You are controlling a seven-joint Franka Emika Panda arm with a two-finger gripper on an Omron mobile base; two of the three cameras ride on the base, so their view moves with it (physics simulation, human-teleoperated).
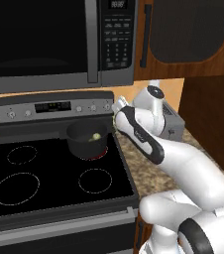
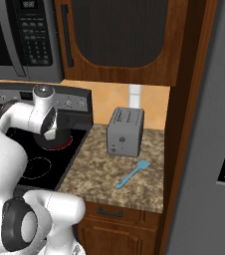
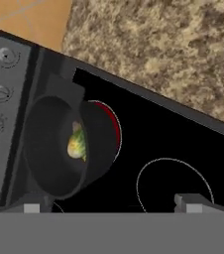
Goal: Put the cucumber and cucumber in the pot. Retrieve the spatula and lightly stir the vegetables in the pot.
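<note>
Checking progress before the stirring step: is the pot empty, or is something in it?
Not empty. The pot stands upright on the stove with yellow-green cucumber inside; how many pieces, cannot tell.

Even, flat rendered light, soft-edged and low in detail, without glare.

Pot [image 1: 86, 139] on stove [image 1: 44, 191], toaster [image 2: 125, 132] & spatula [image 2: 132, 174] on counter [image 2: 99, 177]
</note>
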